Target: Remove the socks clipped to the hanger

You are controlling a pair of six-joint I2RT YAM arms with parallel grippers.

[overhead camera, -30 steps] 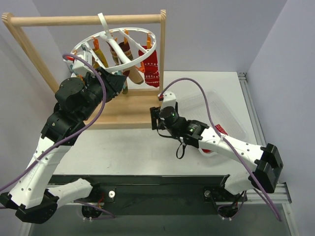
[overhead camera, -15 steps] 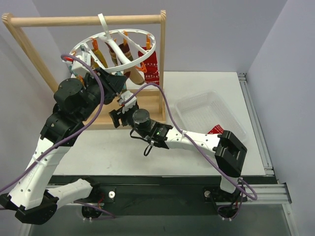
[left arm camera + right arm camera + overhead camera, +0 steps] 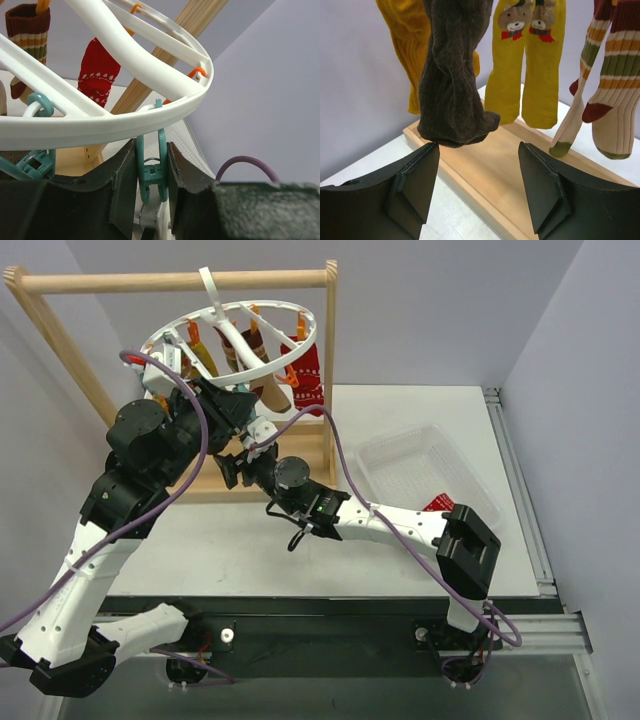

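**Left wrist view.** The left gripper [image 3: 150, 150] has its two matte black fingers [image 3: 122, 185] pressed in on a teal plastic clip [image 3: 150, 175]. The jaws are narrow and the clip is gripped between them. Whatever hangs below the clip is hidden behind the fingers, and the near foreground is a dark blur. The clip hangs from the smooth white plastic ring hanger [image 3: 150, 117], which is cut off at the frame's left edge. Beyond it are a red sock with white pattern [image 3: 100, 70] and a ribbed striped sock [image 3: 27, 30], partly behind a crossbar.

**Right wrist view.** The right gripper [image 3: 479, 150] is spread wide with nothing held. The toe of a fuzzy dark brown sock [image 3: 452, 90] hangs just above the finger at picture left; I cannot tell whether they touch. Behind it are a ribbed mustard sock [image 3: 407, 45] and a yellow pair with bear faces [image 3: 527, 65]. All are cut off at the top, so no clips show. Under them lies a pale wooden base board [image 3: 510, 170].

**Top view.** The hanger is hooked on the wooden frame rack [image 3: 170, 281]. A clear mesh basket [image 3: 420, 465] sits to the right. A red fabric piece [image 3: 437, 506] at its near edge is partly behind the right arm.
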